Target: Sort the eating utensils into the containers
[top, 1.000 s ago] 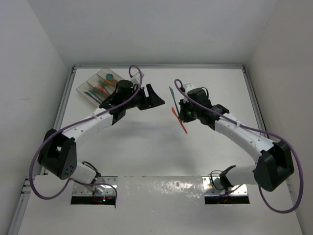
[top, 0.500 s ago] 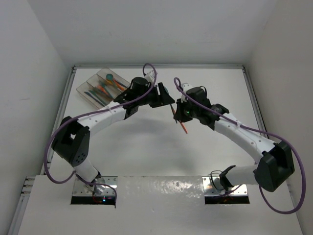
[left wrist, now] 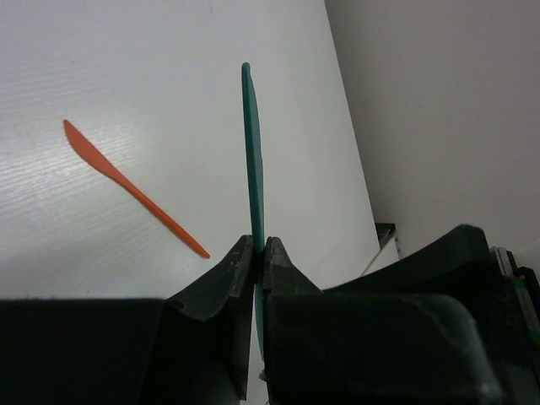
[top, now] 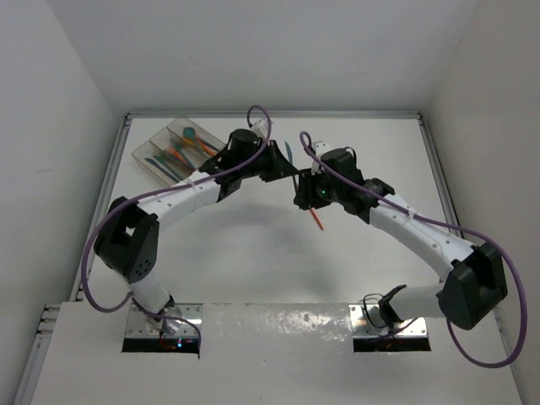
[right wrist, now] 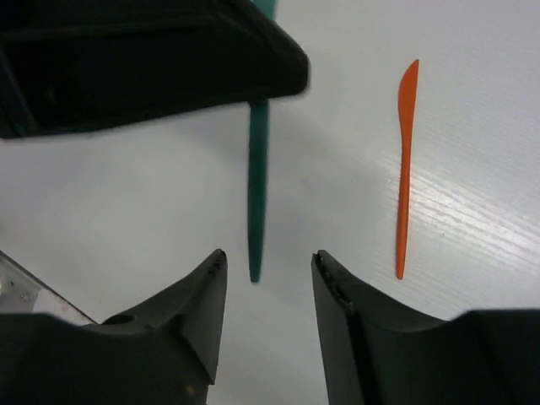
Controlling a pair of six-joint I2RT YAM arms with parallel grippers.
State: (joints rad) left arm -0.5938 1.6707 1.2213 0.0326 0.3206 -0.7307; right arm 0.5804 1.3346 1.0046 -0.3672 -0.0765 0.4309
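A thin teal utensil is pinched edge-on in my left gripper, which is shut on its lower part; it sticks up beyond the fingers. In the right wrist view the same teal utensil hangs down from the left gripper's black body, its tip in the gap of my right gripper, which is open and not touching it. An orange knife lies flat on the table beside them. The clear divided container at the back left holds several coloured utensils.
Both arms meet over the middle of the white table, wrists almost touching. Purple cables loop above each arm. White walls close in the table on the left, back and right. The metal base plates sit at the near edge.
My left arm swung right to meet the right gripper and shut on the teal utensil. The right gripper, which held it, has opened and let go.
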